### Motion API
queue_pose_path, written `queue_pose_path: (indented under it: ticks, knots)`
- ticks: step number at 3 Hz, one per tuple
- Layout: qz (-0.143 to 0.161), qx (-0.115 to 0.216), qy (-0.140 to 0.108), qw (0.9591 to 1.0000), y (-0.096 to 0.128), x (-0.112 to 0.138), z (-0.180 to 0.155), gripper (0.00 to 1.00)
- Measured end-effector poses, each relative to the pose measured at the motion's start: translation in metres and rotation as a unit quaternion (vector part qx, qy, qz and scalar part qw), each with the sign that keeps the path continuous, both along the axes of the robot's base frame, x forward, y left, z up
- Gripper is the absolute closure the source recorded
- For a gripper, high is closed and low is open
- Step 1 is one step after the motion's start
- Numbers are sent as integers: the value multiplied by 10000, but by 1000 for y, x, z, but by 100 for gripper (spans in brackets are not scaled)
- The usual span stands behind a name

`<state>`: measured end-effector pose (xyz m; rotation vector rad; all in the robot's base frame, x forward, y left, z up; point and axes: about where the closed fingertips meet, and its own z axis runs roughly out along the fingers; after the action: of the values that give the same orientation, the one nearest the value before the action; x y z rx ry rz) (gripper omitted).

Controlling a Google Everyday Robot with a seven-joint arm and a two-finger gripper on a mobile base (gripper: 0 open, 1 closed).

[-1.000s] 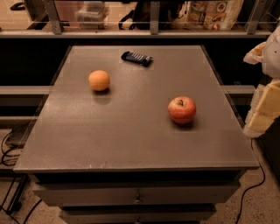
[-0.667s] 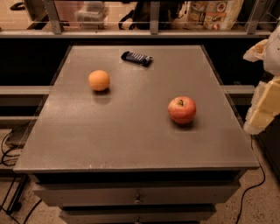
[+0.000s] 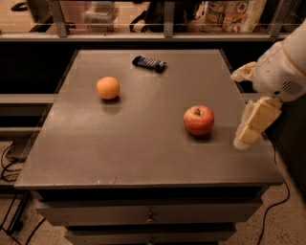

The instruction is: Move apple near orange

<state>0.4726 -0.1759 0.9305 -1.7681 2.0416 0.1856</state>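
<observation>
The red apple [image 3: 199, 119] with a short stem stands on the right half of the grey table top [image 3: 143, 143]. The orange [image 3: 108, 88] sits on the left half, farther back, well apart from the apple. My gripper [image 3: 247, 135] hangs over the table's right edge, just to the right of the apple and not touching it. It holds nothing that I can see.
A dark flat candy-bar-like packet [image 3: 149, 63] lies near the table's back edge. A railing with shelves and bags [image 3: 229, 14] runs behind the table. Drawers [image 3: 150, 217] sit under the top. Cables lie on the floor at left and right.
My gripper has moved left from beyond the table's right side to over its right edge, closer to the apple. The apple and orange have not moved.
</observation>
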Motion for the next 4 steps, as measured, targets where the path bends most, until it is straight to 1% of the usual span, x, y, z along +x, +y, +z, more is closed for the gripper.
queue_pose_path:
  ticks: [1, 2, 3, 4]
  knots:
    - [224, 180, 149, 9995, 26, 15, -29, 0]
    - [416, 205, 263, 9986, 48, 28, -53, 0]
    - [572, 205, 390, 9974, 65, 40, -72, 18]
    - [638, 170, 452, 9968, 72, 48, -83, 41]
